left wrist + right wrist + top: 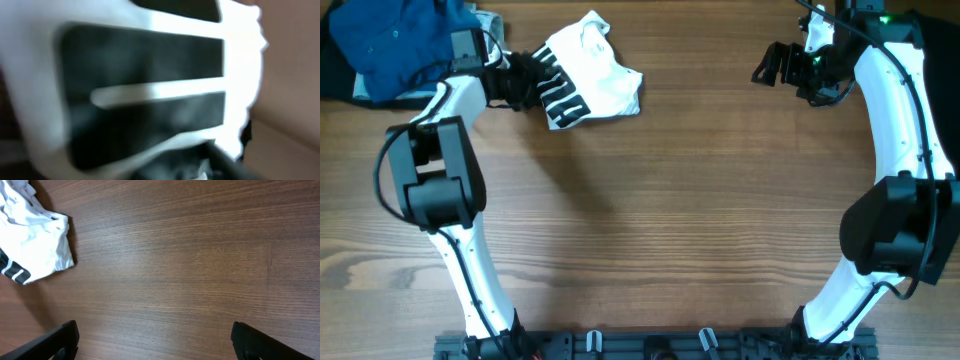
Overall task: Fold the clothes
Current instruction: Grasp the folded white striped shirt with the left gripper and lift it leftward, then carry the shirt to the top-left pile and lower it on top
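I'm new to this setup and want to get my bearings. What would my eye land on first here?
The white T-shirt with bold black striped lettering stands out most. It lies bunched at the far side of the table, left of centre, with the left gripper at its left edge. A blue garment is heaped in the far left corner. The right gripper hangs open and empty over bare wood at far right.

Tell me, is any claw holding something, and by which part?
Right claw: open, nothing held. Left claw is at the lettered edge of the white T-shirt; a grip cannot be told.
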Controlling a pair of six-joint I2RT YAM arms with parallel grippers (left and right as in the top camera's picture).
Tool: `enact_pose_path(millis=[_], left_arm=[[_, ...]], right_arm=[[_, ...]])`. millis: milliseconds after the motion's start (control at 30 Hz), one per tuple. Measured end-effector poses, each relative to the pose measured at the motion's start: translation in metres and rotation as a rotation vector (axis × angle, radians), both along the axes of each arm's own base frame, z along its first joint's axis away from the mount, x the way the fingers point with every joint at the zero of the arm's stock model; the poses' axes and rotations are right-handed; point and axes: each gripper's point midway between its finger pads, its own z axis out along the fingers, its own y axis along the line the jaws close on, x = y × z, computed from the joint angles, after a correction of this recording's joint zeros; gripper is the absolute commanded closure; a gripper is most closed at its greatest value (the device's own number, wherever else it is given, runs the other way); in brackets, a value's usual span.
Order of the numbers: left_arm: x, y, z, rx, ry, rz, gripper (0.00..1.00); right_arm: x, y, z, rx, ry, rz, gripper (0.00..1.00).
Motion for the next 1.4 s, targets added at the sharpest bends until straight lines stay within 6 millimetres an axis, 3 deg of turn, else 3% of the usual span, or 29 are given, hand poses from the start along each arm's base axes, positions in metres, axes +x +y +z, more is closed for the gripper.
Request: enact_pose_path(millis=[100,533,700,833,1067,1167,1400], left_arm=[[-0.001,0.002,-0.011,0.013,0.017,0.007,0.96],[0.007,0.003,-0.007,0.069,-0.067,-0.034,0.96],[0.022,0.009,0.007,0.160,-0.145,-0.069,0.96],[0.040,0.021,0.034,0.228,-0.215,-0.084,0.96],[0.056,0.061,0.086,0.364,-0.256,-0.073,0.96],[0.064,0.095,0.107,0.442,-0.299,-0.037,0.96],[0.060,0.168,0.121,0.534,-0.324,0.045,0.96]], right_arm=[[0.000,0.000,0.000,0.000,-0.001,0.000,0.02],[0.003,0.000,0.001,-0.001,-0.014,0.000,0.02],[0.003,0.000,0.001,-0.001,-0.013,0.000,0.02],[0.003,0.000,0.001,-0.001,-0.012,0.000,0.02],[0.003,0.000,0.001,0.002,-0.009,-0.008,0.02],[0.001,0.000,0.000,0.003,-0.001,-0.011,0.02],[-0.003,0.000,-0.001,0.007,0.021,-0.019,0.02]])
